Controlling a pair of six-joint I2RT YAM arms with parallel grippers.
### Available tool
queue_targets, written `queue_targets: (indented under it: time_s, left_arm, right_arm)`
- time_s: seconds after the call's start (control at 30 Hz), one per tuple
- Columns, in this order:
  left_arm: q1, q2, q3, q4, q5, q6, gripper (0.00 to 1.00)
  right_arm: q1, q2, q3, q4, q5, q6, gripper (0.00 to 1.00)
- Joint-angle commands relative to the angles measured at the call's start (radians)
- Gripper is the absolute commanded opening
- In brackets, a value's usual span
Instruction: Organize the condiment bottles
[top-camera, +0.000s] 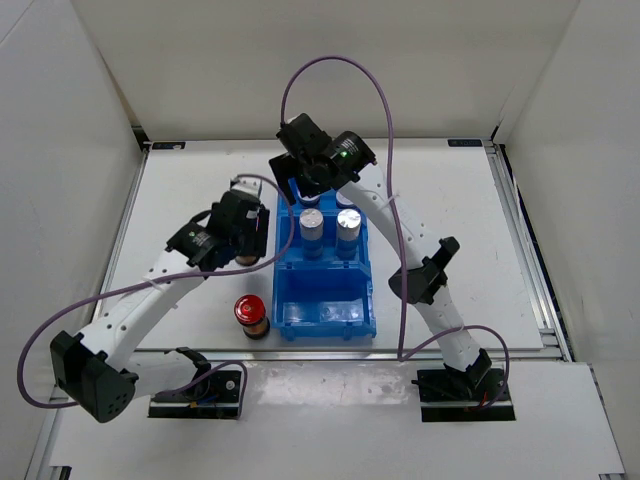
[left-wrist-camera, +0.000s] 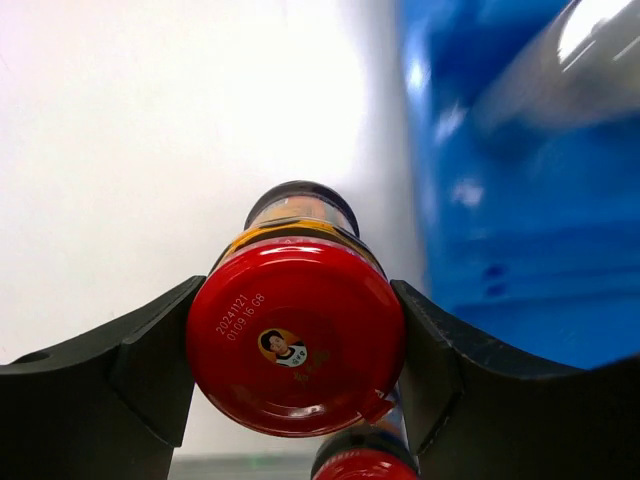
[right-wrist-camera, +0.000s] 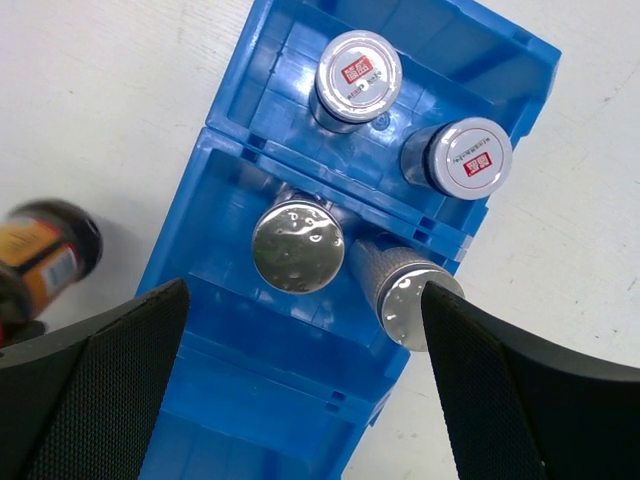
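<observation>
The left gripper is closed on a red-capped jar. Its fingers press both sides of the cap, just off the left wall of the blue bin. The right gripper hangs wide and empty over the far half of the bin.

The hold is on the smooth round cap alone, so I judge the jar could twist or slide out on a quick lift. It sits so near the bin's left wall that a sideways carry begun too low would knock its body against that wall and shove the bin. A second red-capped jar stands off the bin's near left corner, close enough for the left arm to clip it. The right arm above the bin could meet the left one if both cross over it. In the bin's middle compartment a plain silver-capped jar stands upright. The other plain silver-capped jar beside it stands upright too. Two mark-capped silver jars fill the far compartment, and the near one holds no jar.

From overhead, the right gripper covers the bin's far compartment and the left gripper hides the held jar. The second red cap is cut off at the bottom edge of the left wrist view. I cannot tell whether the held jar's base is off the surface beside the bin.
</observation>
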Motion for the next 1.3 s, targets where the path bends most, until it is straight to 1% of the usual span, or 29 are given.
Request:
queue_targets:
  time_s: [0.0, 0.03, 0.1, 0.2, 0.23, 0.3, 0.33, 0.43, 0.47, 0.53, 0.6, 0.63, 0.7, 0.73, 0.8, 0.87, 0.93, 0.97, 1.03, 1.13, 1.23, 1.27]
  left_arm:
    - [-0.040, -0.039, 0.179, 0.126, -0.083, 0.120, 0.11]
    - [-0.051, -0.039, 0.223, 0.126, -0.072, 0.131, 0.11]
    - [-0.076, -0.039, 0.263, 0.138, -0.035, 0.163, 0.11]
    - [-0.103, -0.028, 0.329, 0.149, 0.040, 0.206, 0.11]
    - [-0.119, -0.028, 0.339, 0.166, 0.136, 0.221, 0.11]
    - [-0.131, -0.019, 0.339, 0.190, 0.279, 0.258, 0.11]
    - [-0.146, -0.005, 0.339, 0.191, 0.381, 0.258, 0.11]
    - [-0.191, 0.062, 0.359, 0.191, 0.459, 0.240, 0.11]
    - [-0.203, 0.078, 0.359, 0.191, 0.468, 0.229, 0.11]
    - [-0.247, 0.116, 0.348, 0.232, 0.468, 0.229, 0.11]
    - [-0.284, 0.153, 0.339, 0.266, 0.468, 0.229, 0.11]
    - [-0.297, 0.167, 0.330, 0.296, 0.468, 0.243, 0.11]
    - [-0.315, 0.202, 0.330, 0.307, 0.477, 0.252, 0.11]
    - [-0.330, 0.240, 0.330, 0.307, 0.477, 0.252, 0.11]
    - [-0.343, 0.274, 0.320, 0.307, 0.486, 0.252, 0.11]
    - [-0.367, 0.297, 0.297, 0.322, 0.486, 0.252, 0.11]
    - [-0.390, 0.308, 0.259, 0.353, 0.474, 0.238, 0.11]
    - [-0.390, 0.320, 0.248, 0.364, 0.445, 0.229, 0.11]
    - [-0.404, 0.349, 0.238, 0.373, 0.425, 0.229, 0.11]
    - [-0.415, 0.380, 0.273, 0.364, 0.402, 0.209, 0.11]
    - [-0.455, 0.391, 0.320, 0.344, 0.350, 0.209, 0.11]
    - [-0.485, 0.403, 0.369, 0.306, 0.326, 0.235, 0.11]
  right_arm:
    - [-0.005, -0.089, 0.010, -0.260, 0.059, 0.021, 1.00]
    - [-0.005, -0.099, 0.010, -0.260, 0.084, 0.021, 1.00]
    - [-0.005, -0.121, 0.010, -0.269, 0.163, 0.032, 1.00]
    - [-0.005, -0.170, -0.063, -0.269, 0.243, 0.091, 1.00]
    - [-0.027, -0.187, -0.091, -0.269, 0.281, 0.111, 1.00]
    - [-0.061, -0.250, -0.190, -0.269, 0.282, 0.200, 1.00]
    - [-0.116, -0.274, -0.226, -0.269, 0.273, 0.236, 1.00]
    - [-0.204, -0.374, -0.371, -0.252, 0.230, 0.341, 1.00]
    - [-0.247, -0.398, -0.404, -0.240, 0.230, 0.351, 1.00]
    - [-0.293, -0.458, -0.465, -0.218, 0.230, 0.351, 1.00]
    - [-0.319, -0.500, -0.465, -0.206, 0.214, 0.365, 1.00]
    - [-0.356, -0.509, -0.465, -0.206, 0.194, 0.365, 1.00]
    - [-0.402, -0.521, -0.389, -0.220, 0.124, 0.395, 1.00]
    - [-0.440, -0.521, -0.369, -0.220, 0.058, 0.405, 1.00]
    - [-0.482, -0.534, -0.328, -0.220, 0.006, 0.405, 1.00]
    - [-0.506, -0.523, -0.292, -0.230, -0.086, 0.374, 1.00]
    - [-0.538, -0.495, -0.231, -0.250, -0.128, 0.336, 1.00]
    - [-0.555, -0.473, -0.206, -0.270, -0.158, 0.310, 1.00]
    - [-0.607, -0.472, -0.186, -0.270, -0.299, 0.271, 1.00]
    - [-0.641, -0.472, -0.177, -0.270, -0.365, 0.231, 1.00]
    - [-0.663, -0.463, -0.168, -0.270, -0.386, 0.172, 1.00]
    - [-0.690, -0.463, -0.168, -0.270, -0.395, 0.161, 1.00]
